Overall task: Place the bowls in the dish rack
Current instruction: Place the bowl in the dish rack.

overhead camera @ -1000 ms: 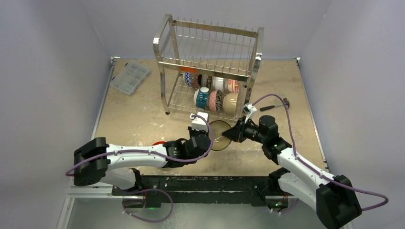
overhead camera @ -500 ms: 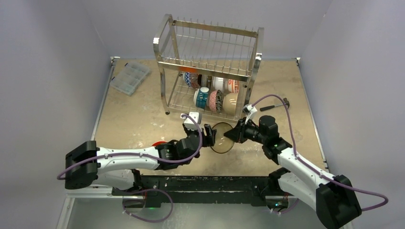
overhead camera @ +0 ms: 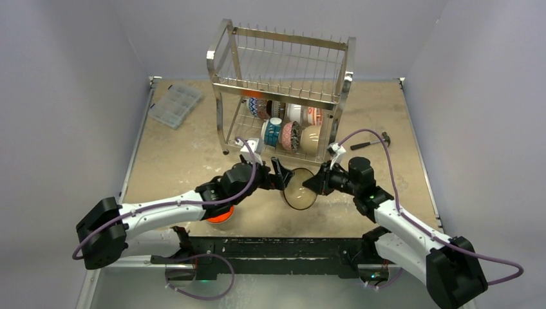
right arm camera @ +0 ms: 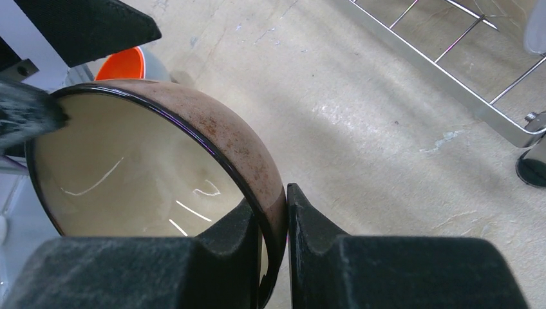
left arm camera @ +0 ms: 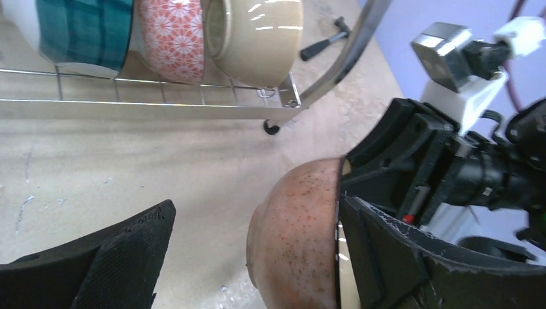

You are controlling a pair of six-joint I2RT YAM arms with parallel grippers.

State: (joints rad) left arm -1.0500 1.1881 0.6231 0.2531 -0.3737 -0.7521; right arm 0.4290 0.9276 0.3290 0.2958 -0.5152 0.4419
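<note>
The left jaws have just sprung wide off the brown bowl [overhead camera: 301, 190], leaving it pinched by its rim in the right jaws alone, over the table [overhead camera: 180, 161] just before the dish rack [overhead camera: 277, 93]; a fresh left grip on the bowl looks next

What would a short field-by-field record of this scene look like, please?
Held item: brown bowl, tipped on edge
Right tool: shut on the brown bowl's rim
Left tool: open, one finger on either side of that bowl
Dish rack: several bowls on the lower tier, none seen on the upper
On table: orange bowl, under the left arm
</note>
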